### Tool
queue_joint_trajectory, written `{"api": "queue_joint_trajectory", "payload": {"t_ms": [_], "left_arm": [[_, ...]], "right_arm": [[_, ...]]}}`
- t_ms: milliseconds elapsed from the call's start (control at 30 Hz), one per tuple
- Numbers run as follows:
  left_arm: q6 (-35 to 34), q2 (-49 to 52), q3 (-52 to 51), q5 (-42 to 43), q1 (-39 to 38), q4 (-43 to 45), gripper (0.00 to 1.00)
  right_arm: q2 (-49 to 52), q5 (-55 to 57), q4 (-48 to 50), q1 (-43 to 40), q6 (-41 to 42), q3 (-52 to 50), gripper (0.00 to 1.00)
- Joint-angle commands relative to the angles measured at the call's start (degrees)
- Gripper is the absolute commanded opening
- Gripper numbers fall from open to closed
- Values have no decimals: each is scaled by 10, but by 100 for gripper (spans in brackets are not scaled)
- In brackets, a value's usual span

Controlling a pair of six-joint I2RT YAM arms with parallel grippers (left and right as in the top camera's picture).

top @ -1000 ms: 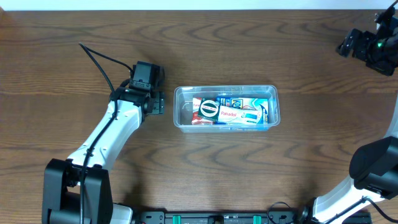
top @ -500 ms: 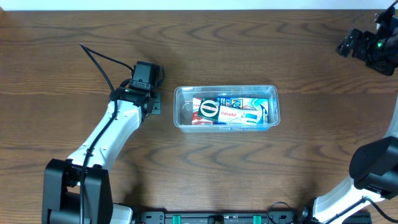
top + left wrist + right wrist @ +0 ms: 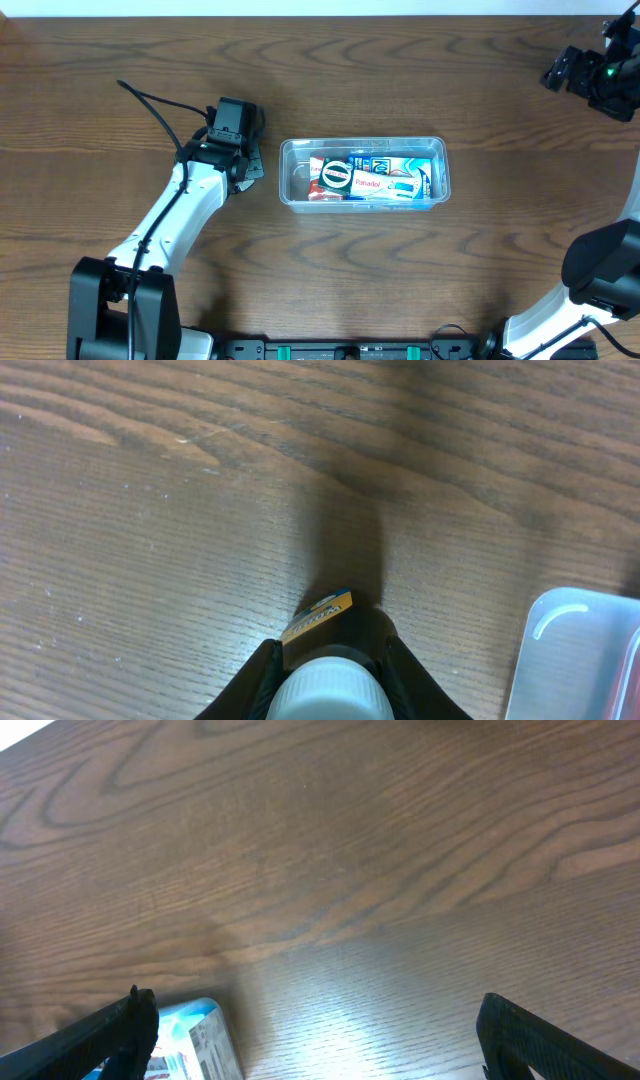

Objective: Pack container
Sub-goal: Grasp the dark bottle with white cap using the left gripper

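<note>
Clear container (image 3: 293, 170) sits mid-table, partly packed with packets (image 3: 372, 182).
Left gripper (image 3: 252, 166), just off its left end, clamps a bottle (image 3: 327, 695) yet to go in; right gripper (image 3: 318, 1015) gapes empty near the far right corner.

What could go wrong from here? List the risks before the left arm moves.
1. The left gripper seems to pinch the small white-capped bottle right at its cap end, so the bottle may slip or swing when lifted.
2. The container is already crowded with packets, and only its left end looks free. A drop made further right could leave the bottle perched on top, or it could catch the rim.
</note>
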Motion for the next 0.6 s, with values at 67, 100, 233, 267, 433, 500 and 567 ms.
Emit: {"api": "queue_joint_trajectory", "payload": {"t_ms": [67, 100, 233, 267, 433, 500, 567], "left_arm": [[-32, -1, 0, 18, 3, -11, 23], [-32, -4, 0, 20, 3, -12, 23], [-32, -25, 13, 19, 2, -34, 23], [-32, -32, 18, 19, 2, -41, 23], [-32, -85, 53, 21, -2, -90, 22], [-33, -111, 68, 21, -9, -106, 20], [-33, -139, 82, 21, -19, -117, 20]], "right_arm": [[-14, -2, 1, -3, 3, 8, 99], [-14, -2, 1, -3, 3, 8, 99], [-14, -2, 1, -3, 3, 8, 99], [-14, -2, 2, -3, 3, 8, 99], [-14, -2, 1, -3, 3, 8, 99], [-14, -2, 2, -3, 3, 8, 99], [-14, -2, 1, -3, 3, 8, 99]]}}
